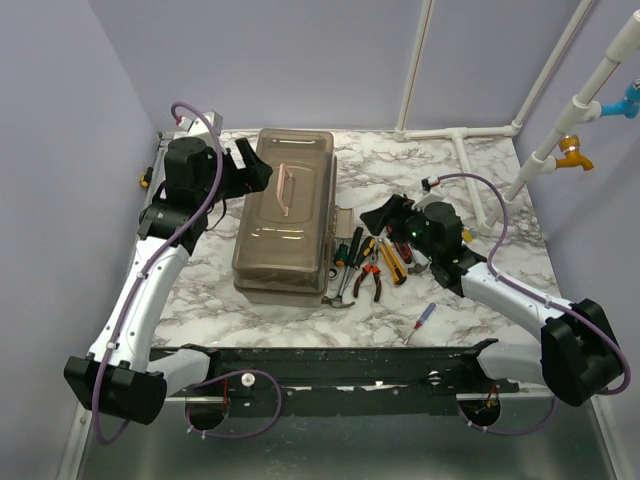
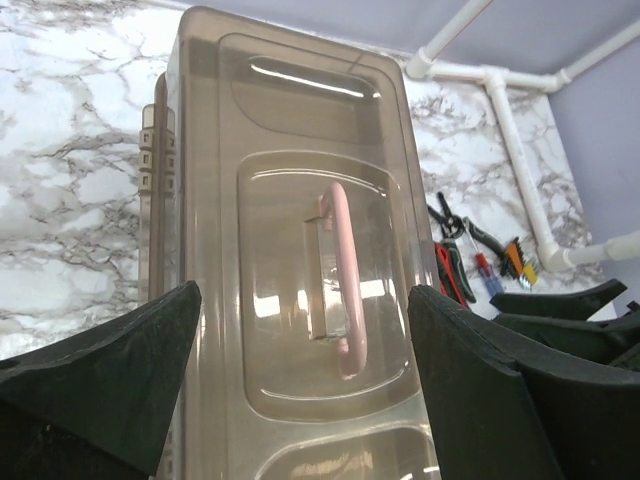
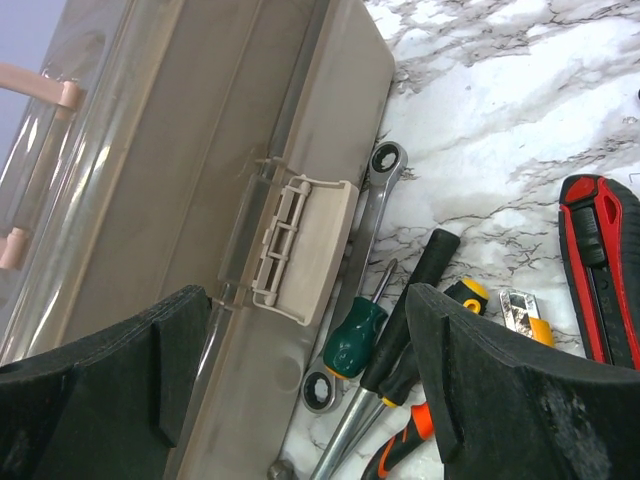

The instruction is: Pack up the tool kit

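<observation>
The closed beige toolbox (image 1: 285,215) with a smoky lid and pink handle (image 1: 287,187) lies left of the middle of the table. My left gripper (image 1: 255,165) is open and empty, hovering over the box's far left; in the left wrist view (image 2: 305,400) its jaws stand either side of the lid, with the handle (image 2: 345,290) ahead. My right gripper (image 1: 385,215) is open and empty beside the box's right side. The right wrist view (image 3: 310,390) shows the side latch (image 3: 305,245), a ratchet wrench (image 3: 365,250), a green screwdriver (image 3: 355,335) and a red knife (image 3: 598,270).
Loose tools (image 1: 370,265) lie in a heap right of the box, a hammer among them. A small blue and red screwdriver (image 1: 425,317) lies alone near the front. White pipes (image 1: 460,130) run along the back right. Purple walls close the left and back.
</observation>
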